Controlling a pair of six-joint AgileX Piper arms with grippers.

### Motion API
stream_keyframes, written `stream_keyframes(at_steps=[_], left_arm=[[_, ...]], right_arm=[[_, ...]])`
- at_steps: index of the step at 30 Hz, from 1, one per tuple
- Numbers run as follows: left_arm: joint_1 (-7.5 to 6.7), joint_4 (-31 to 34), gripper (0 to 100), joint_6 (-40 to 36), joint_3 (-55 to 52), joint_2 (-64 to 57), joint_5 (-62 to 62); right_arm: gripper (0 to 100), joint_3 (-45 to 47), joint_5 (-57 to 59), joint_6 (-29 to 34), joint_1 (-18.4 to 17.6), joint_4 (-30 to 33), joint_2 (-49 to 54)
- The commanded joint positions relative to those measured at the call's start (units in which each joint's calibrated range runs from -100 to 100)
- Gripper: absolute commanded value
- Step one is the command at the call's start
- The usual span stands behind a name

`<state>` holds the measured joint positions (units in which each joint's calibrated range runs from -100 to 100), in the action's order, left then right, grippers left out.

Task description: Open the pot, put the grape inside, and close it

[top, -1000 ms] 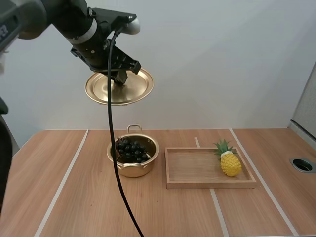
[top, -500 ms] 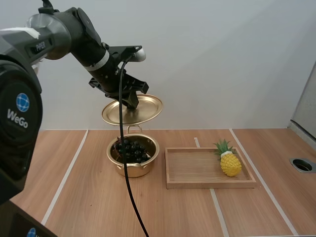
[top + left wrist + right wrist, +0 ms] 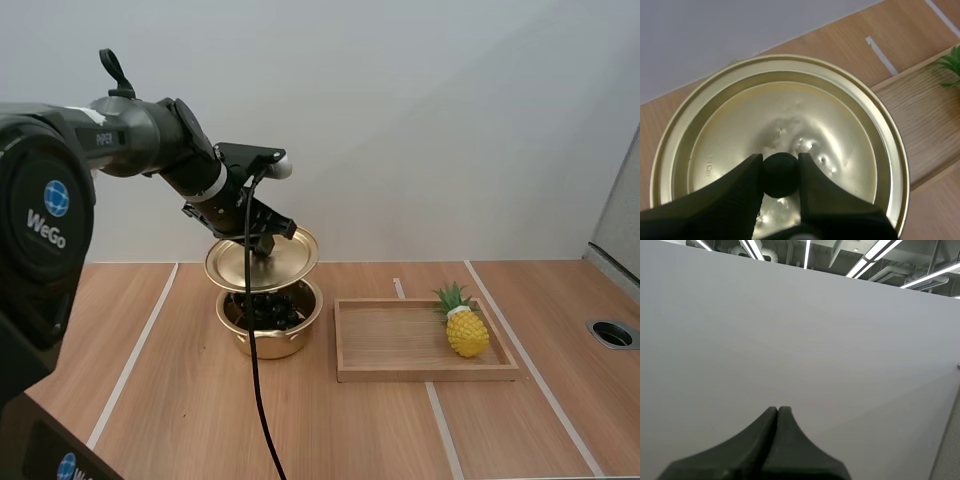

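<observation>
A golden pot [image 3: 270, 336] stands on the table, and dark grapes [image 3: 270, 309] lie inside it. My left gripper [image 3: 262, 245] is shut on the black knob [image 3: 780, 174] of the golden lid [image 3: 262, 263], which hangs just above the pot and tilts slightly. In the left wrist view the fingers [image 3: 742, 182] pinch the knob from both sides over the lid [image 3: 840, 130]. My right gripper [image 3: 777, 412] is shut on nothing, its fingers lying together as one dark wedge before a plain grey wall.
A wooden tray [image 3: 400, 340] lies to the right of the pot, with a toy pineapple [image 3: 465, 325] at its right end. Pale stripes run across the wooden table [image 3: 150, 400]. A round hole [image 3: 612, 333] sits at the table's far right.
My left arm has lowered the lid from high above the table down to just over the pot, shifting slightly right. The pot, the grapes and the tray have stayed put.
</observation>
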<state>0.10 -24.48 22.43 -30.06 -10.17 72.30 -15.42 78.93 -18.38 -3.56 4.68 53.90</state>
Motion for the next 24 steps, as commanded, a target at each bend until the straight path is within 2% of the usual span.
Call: stream_keyframes(at_steps=[1, 7, 18, 24], left_arm=[[0.03, -2.8, 0, 2.8, -2.9, 0.0, -4.4], [-0.06, -2.8, 0, 3.0, -6.5, 0.0, -9.9], [-0.06, -3.2, 0, 3.0, -6.8, 3.3, -8.8], [-0.10, -6.3, 0, 6.0, -7.1, 5.3, -9.2]], right_arm=[[0, -0.2, -0.1, -0.2, 0.2, 0.3, 0.6], [0, -0.2, -0.1, -0.2, 0.2, 0.4, 0.6], [0, -0.2, 0.8, -0.2, 0.2, 0.5, 0.6], [0, -0.2, 1.0, -0.2, 0.2, 0.6, 0.6]])
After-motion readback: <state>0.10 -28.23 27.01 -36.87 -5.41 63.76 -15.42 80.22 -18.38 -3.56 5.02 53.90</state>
